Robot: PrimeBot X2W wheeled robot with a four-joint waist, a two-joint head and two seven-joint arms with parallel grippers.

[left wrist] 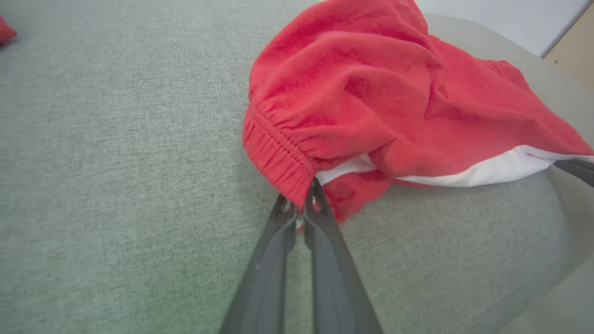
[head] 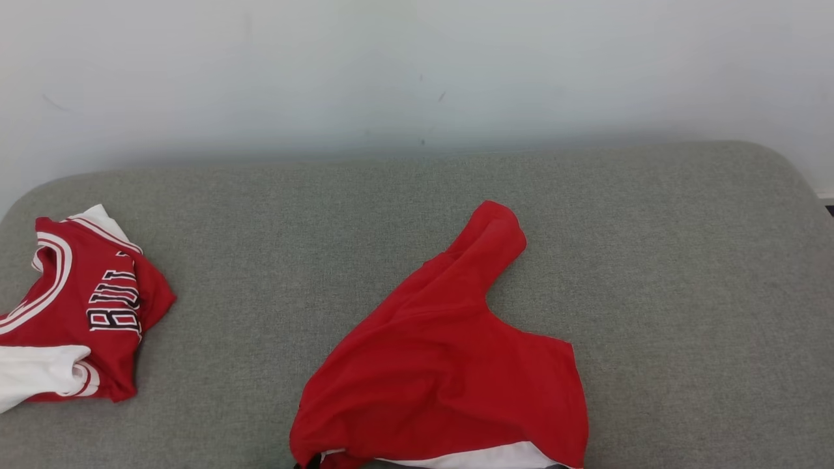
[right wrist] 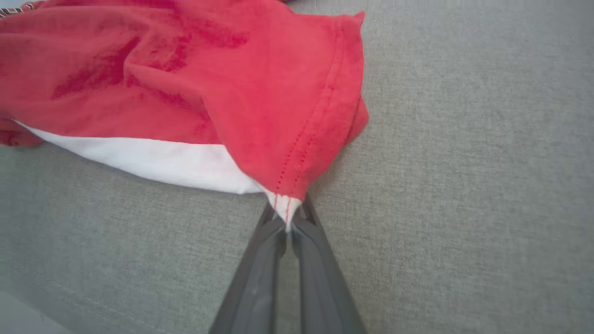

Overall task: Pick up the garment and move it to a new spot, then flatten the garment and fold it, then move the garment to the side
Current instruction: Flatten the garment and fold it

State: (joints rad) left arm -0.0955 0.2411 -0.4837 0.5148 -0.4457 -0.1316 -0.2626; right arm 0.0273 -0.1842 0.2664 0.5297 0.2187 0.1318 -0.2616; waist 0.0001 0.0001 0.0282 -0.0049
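The garment (head: 443, 365) is a crumpled pair of red shorts with a white side panel, lying on the grey cushion near its front edge. In the left wrist view my left gripper (left wrist: 300, 204) is shut on the garment's (left wrist: 371, 93) ribbed elastic waistband corner. In the right wrist view my right gripper (right wrist: 287, 218) is shut on the garment's (right wrist: 209, 83) stitched hem corner, where red cloth meets white. One leg of the shorts trails toward the back of the cushion. The right gripper's dark finger (left wrist: 575, 169) shows at the left wrist view's right edge.
A folded red and white jersey (head: 71, 312) with black lettering lies at the cushion's (head: 684, 273) far left. A pale wall (head: 417, 71) rises behind the cushion. Bare grey fabric stretches to the right of the garment and between the two pieces of clothing.
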